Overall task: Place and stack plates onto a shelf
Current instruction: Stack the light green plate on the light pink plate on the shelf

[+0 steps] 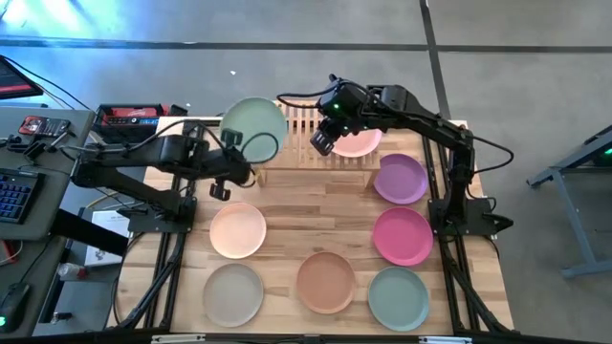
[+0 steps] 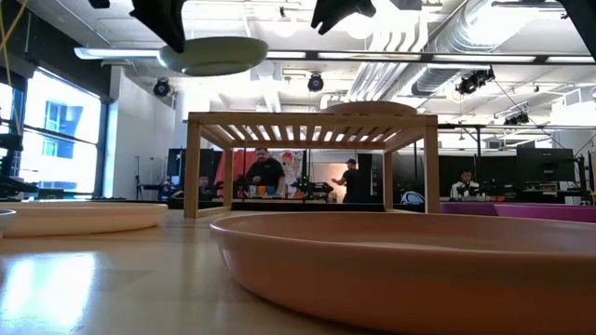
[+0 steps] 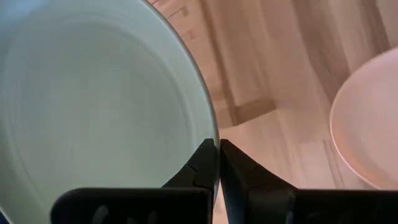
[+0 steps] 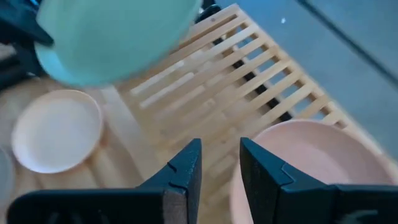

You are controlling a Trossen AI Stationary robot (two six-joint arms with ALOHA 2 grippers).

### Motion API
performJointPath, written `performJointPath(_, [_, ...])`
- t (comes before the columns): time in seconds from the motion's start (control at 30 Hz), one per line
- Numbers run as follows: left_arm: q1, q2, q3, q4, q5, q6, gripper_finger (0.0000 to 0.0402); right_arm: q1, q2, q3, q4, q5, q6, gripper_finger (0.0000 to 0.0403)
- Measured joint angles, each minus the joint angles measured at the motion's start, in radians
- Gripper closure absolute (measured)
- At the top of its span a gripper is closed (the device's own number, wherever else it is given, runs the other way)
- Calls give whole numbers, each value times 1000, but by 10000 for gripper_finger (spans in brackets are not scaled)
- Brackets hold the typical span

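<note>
Left claw (image 3: 218, 163) grips green plate (image 1: 252, 125) rim above shelf (image 1: 304, 122) | right claw (image 4: 219, 163) open, empty, above pink plate (image 1: 360, 143)

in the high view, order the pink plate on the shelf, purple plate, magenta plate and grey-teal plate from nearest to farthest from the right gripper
1. pink plate, on the shelf, beside the right gripper
2. purple plate, table's right edge
3. magenta plate, below the purple one
4. grey-teal plate, bottom right corner
</note>
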Motion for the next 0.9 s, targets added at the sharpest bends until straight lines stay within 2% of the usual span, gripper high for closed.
performJointPath(0.13, [-45,44,0,0,0,59,401,7,0,0,0,-45,108,318])
performJointPath(0.3, [-82,99,0,17,-4,59,401,29,0,0,0,-57,197,318])
performJointPath(0.57, [-134,150,0,96,-67,86,401,74,0,0,0,-21,312,318])
performJointPath(0.9, [-185,160,0,171,-118,184,401,106,0,0,0,29,338,318])
